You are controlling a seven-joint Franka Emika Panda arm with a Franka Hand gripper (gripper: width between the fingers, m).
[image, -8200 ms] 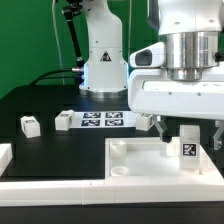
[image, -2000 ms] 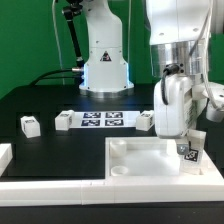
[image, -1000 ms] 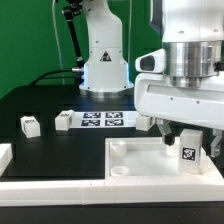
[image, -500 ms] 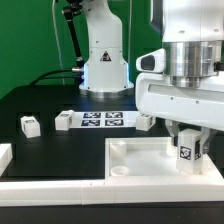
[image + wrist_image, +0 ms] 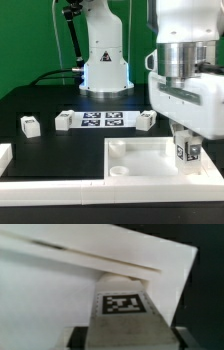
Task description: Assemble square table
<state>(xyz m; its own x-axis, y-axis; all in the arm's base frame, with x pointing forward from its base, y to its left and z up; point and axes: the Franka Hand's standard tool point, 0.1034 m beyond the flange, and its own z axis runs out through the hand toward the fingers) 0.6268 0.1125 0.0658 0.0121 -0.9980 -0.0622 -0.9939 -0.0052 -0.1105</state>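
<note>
In the exterior view, the gripper (image 5: 186, 143) hangs at the lower right of the frame. Its jaws are clamped on the held leg (image 5: 186, 152), which sits between them with its tag facing the camera, on the right part of the tabletop (image 5: 140, 160). The held leg touches the tabletop. At mid-left on the black table (image 5: 40, 100) lies the far-left leg (image 5: 30, 125). The left-end leg (image 5: 64, 120) and the right-end leg (image 5: 147, 119) flank the marker board (image 5: 100, 120).

In the wrist view, the held leg (image 5: 125, 314) fills the gap between the dark fingers (image 5: 78, 338), tag up. Its far end is at a raised rim of the tabletop (image 5: 60, 286).
</note>
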